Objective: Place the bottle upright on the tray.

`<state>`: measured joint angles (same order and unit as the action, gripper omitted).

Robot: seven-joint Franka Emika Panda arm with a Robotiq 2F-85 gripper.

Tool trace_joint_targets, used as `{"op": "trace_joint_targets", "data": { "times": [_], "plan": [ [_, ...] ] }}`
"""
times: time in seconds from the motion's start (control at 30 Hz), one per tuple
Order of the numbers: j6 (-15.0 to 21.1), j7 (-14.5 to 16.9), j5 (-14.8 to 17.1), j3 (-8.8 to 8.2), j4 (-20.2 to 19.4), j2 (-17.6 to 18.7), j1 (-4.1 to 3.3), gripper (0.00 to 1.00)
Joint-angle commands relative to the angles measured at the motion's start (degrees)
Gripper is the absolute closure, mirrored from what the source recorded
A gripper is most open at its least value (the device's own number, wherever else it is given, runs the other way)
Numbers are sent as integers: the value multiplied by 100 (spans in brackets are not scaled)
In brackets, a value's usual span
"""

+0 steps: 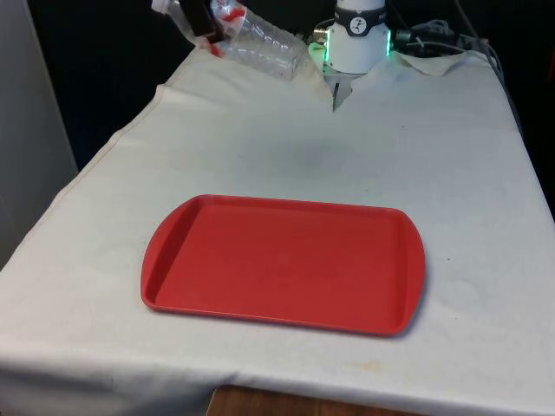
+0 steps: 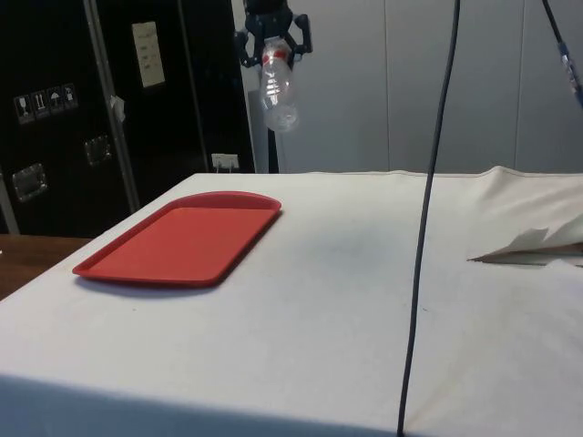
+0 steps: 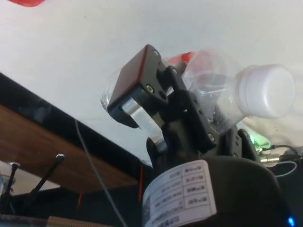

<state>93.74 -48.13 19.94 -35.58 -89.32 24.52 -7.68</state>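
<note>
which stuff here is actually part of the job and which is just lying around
Part of the job:
bottle, clear plastic, held in the air
claw, shut on the bottle
red tray, nothing on it yet

Lying about:
black cable
white cloth

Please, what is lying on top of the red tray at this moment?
Nothing lies on the red tray; its whole surface is bare. The clear bottle is held in the hand, high above the table, not over the tray.
</note>
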Motion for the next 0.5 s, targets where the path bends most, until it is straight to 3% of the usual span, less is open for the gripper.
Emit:
{"op": "trace_joint_targets", "data": {
  "times": [0.0, 0.27, 0.3, 0.33, 0.47],
  "plan": [
    [143, -69, -57, -11, -34, -34, -57, 100],
    [372, -281, -258, 97, -17, -23, -109, 100],
    [309, -258, -258, 138, 0, -6, -63, 100],
    [430, -332, -309, 138, -11, -17, -115, 100],
    [556, -458, -418, 223, 11, 0, -120, 100]
  ]
}}
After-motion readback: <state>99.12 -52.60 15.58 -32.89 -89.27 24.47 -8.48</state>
